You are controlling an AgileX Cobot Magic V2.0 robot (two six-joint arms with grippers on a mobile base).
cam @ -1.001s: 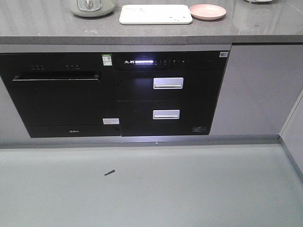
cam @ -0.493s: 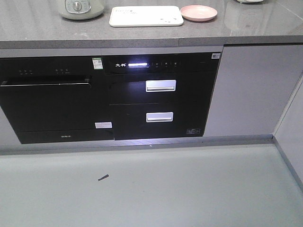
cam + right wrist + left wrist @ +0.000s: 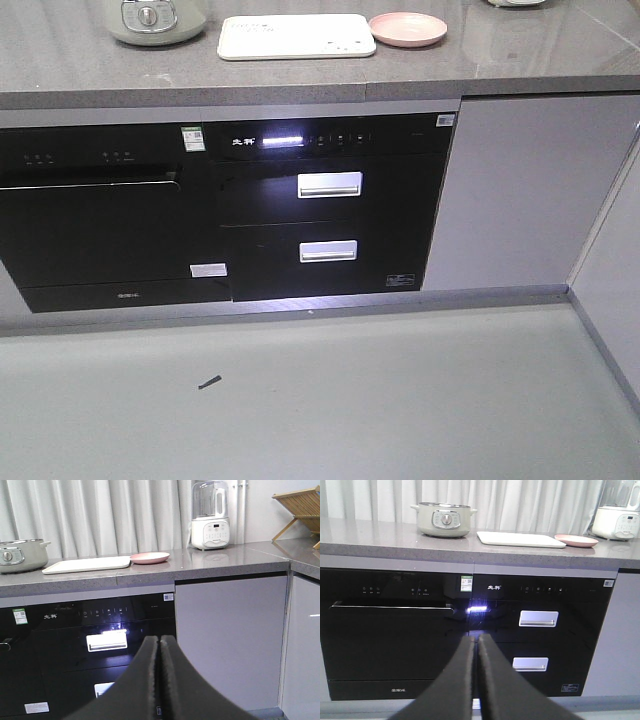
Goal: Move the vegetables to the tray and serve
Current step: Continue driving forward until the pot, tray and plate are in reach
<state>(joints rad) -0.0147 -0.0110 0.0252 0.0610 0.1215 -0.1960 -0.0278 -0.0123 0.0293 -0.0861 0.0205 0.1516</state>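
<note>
The cream tray (image 3: 296, 36) lies flat on the grey counter, with a round pink plate (image 3: 407, 28) just to its right. Both also show in the left wrist view, the tray (image 3: 520, 539) and the plate (image 3: 576, 540), and in the right wrist view, the tray (image 3: 86, 564) and the plate (image 3: 149, 557). No lettuce leaf shows in any view. My left gripper (image 3: 476, 639) is shut and empty, held above counter height in front of the black appliances. My right gripper (image 3: 160, 639) is shut and empty, also above counter height. Neither arm shows in the front view.
A pale green cooker pot (image 3: 152, 18) stands left of the tray. A white blender (image 3: 210, 517) and a wooden rack (image 3: 300, 507) stand at the right. Black built-in appliances with silver handles (image 3: 329, 184) fill the cabinet front. A small dark scrap (image 3: 209, 382) lies on the floor.
The counter and cabinets have shifted left and slightly down in the front view, so the base has moved. The grippers are not seen in the earlier frames.
</note>
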